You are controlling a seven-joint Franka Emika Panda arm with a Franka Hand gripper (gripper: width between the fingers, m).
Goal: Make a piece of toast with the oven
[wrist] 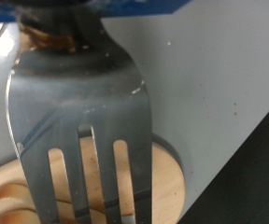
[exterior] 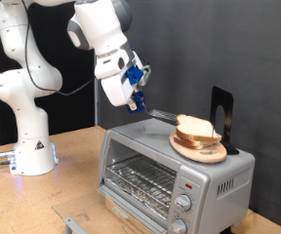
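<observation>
Bread slices [exterior: 197, 129] lie stacked on the round wooden plate [exterior: 201, 151] atop the oven [exterior: 170, 171], near the tabletop's far right edge. My gripper [exterior: 136, 95] is clamped on a slotted spatula, blade aimed at the stack. I judge I'm fetching a slice; sliding under it calls for a shallow, steady push.
</observation>
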